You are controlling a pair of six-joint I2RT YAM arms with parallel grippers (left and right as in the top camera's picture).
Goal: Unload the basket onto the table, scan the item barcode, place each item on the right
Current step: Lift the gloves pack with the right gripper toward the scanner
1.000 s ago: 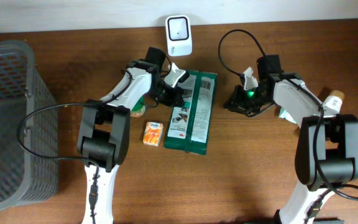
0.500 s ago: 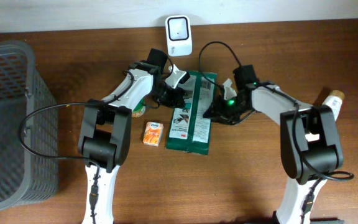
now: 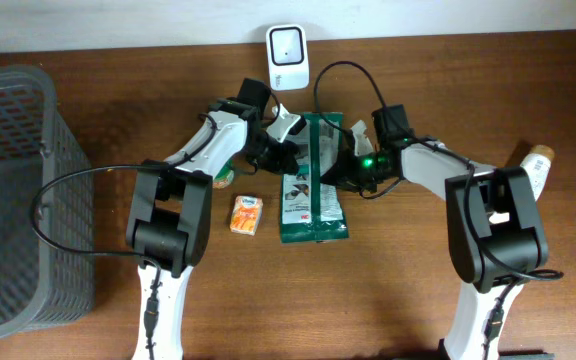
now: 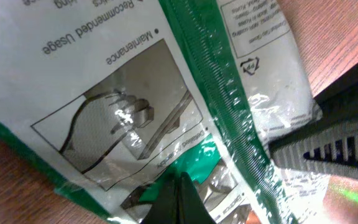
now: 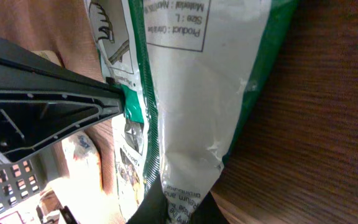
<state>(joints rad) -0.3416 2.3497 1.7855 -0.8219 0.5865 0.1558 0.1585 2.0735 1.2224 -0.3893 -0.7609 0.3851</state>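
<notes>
both grippers pinch the flat green-and-white plastic packet (image 3: 313,180) on the brown wooden table (image 3: 408,290): the left gripper (image 3: 280,150) on its left edge, the right gripper (image 3: 340,172) on its right edge. a white box-shaped scanner (image 3: 287,58) stands just beyond the packet.

Glossy plastic packet (image 3: 311,190); wood-grain table (image 3: 418,290)

The green packet's (image 3: 311,180) print is too small to read overhead; the basket (image 3: 13,190) runs off the left edge.

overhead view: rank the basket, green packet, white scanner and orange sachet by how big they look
1. basket, largest though cut off at the frame edge
2. green packet
3. white scanner
4. orange sachet, smallest
</notes>
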